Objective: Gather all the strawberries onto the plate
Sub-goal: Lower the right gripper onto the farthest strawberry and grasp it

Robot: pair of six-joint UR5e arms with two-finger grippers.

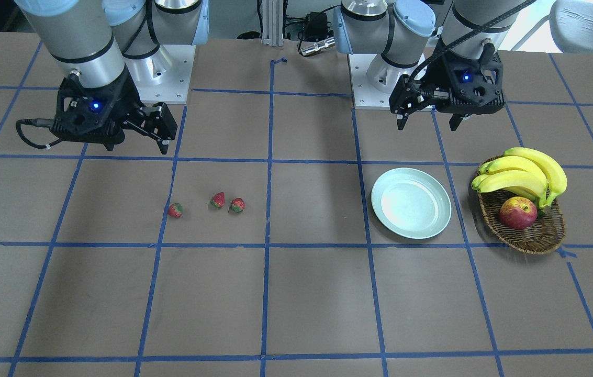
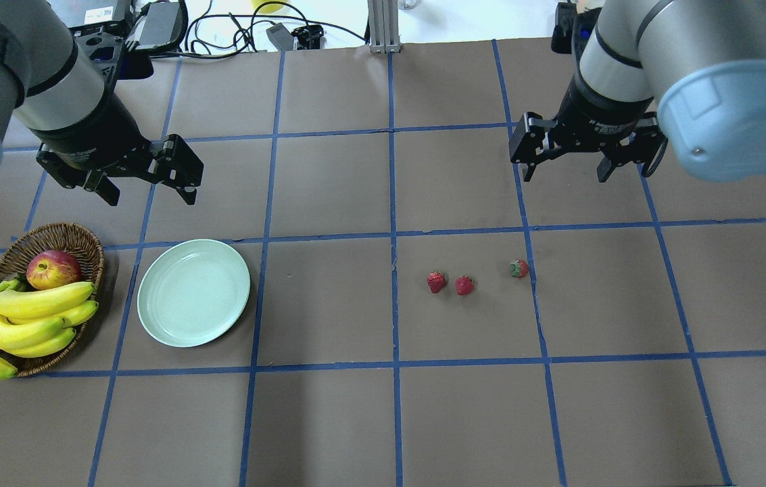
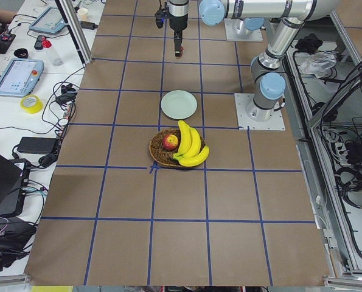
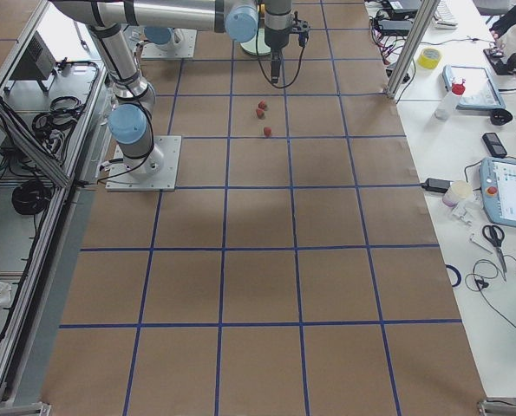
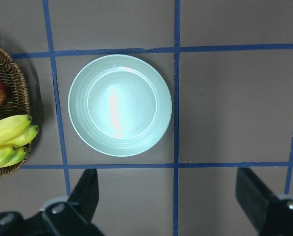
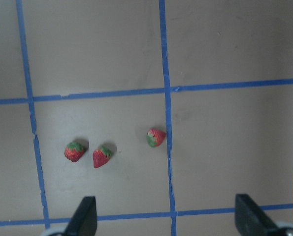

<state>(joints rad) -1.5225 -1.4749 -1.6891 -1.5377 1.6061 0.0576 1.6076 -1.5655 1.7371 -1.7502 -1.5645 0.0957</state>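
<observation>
while both arms hang above the bench, three strawberries lie on its brown surface, none of them in the plate. two of the berries sit close together without touching, and the third strawberry lies a little farther toward the robot's right, just beside a line of blue tape. the pale mint plate rests bare on the robot's left side, well apart from the fruit, with a whole grid square lying between them. just beside the plate, farther to the left, a brown wicker basket holds a red-yellow apple and a bunch of bananas whose ends overhang the rim. the left gripper hovers clear of the bench near the plate, its jaws spread wide and holding nothing; its wrist camera looks straight down on the plate. the right gripper hovers over the strawberries' part of the bench, likewise spread wide and empty, with all three berries showing in its wrist view ahead of the fingertips.
</observation>
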